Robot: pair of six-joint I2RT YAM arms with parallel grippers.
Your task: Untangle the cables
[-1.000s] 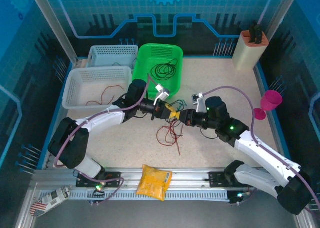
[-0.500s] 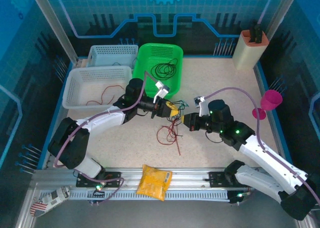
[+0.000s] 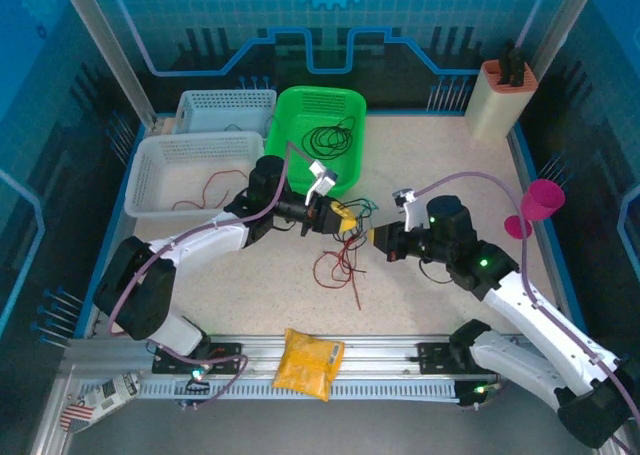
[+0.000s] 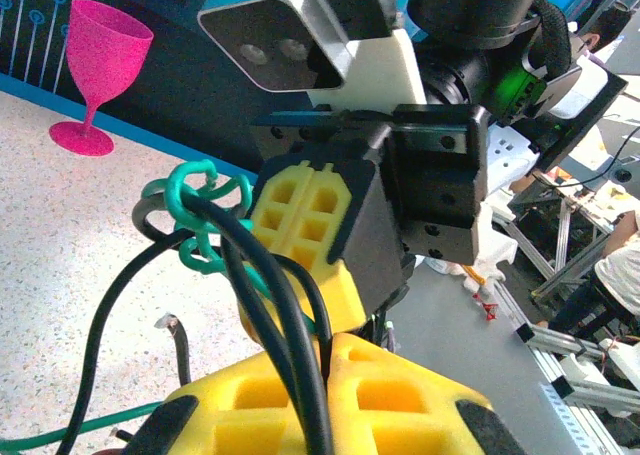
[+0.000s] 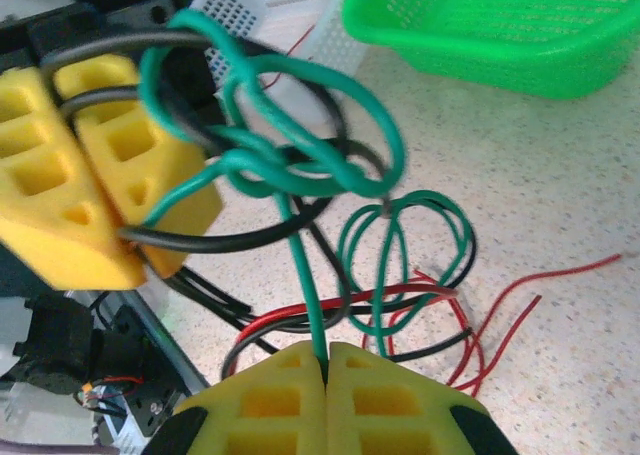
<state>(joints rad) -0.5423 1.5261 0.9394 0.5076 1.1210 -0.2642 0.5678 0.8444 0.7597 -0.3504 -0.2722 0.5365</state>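
Knotted thin red, green and black cables (image 5: 262, 162) are hanging at centre frame of the top view, strung between both grippers. The left gripper (image 3: 342, 216) is pinching black strands, and the right gripper (image 3: 375, 237) is clamping one green strand.

Wht/blk arms (image 3: 520, 300), yel pincer pads (image 5: 265, 400).

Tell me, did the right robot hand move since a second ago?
Yes. The right gripper, pinching the green cable, slid rightward, toward the pink goblet and away from the green basket.
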